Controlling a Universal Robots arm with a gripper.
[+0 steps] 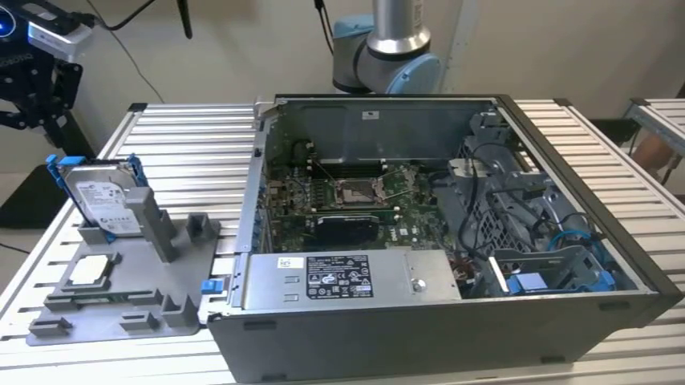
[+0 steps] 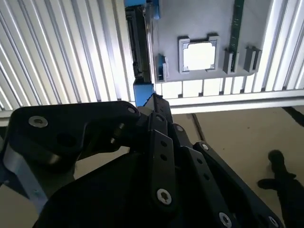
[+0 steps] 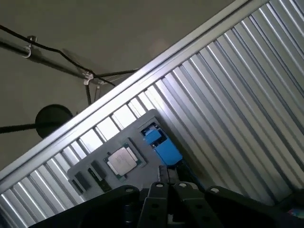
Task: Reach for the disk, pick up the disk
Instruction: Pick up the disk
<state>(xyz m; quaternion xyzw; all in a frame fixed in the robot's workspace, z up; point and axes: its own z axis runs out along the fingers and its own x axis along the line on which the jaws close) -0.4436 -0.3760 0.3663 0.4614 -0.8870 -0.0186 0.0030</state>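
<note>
Gripper [image 2: 153, 100] clenched on nothing, beyond table [image 1: 192, 152] edge, apart from disk [image 1: 102, 195] standing upright in grey fixture [image 1: 128, 309], exterior view's left.

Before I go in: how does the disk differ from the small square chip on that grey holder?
Pose: the disk stands upright on edge in a slot of the grey holder; the chip lies flat in a recess. Size: the disk is much larger and rectangular, the chip small and square. Trim: the disk has a blue frame, the chip none. Both are silver-grey and sit on the same holder.
</note>
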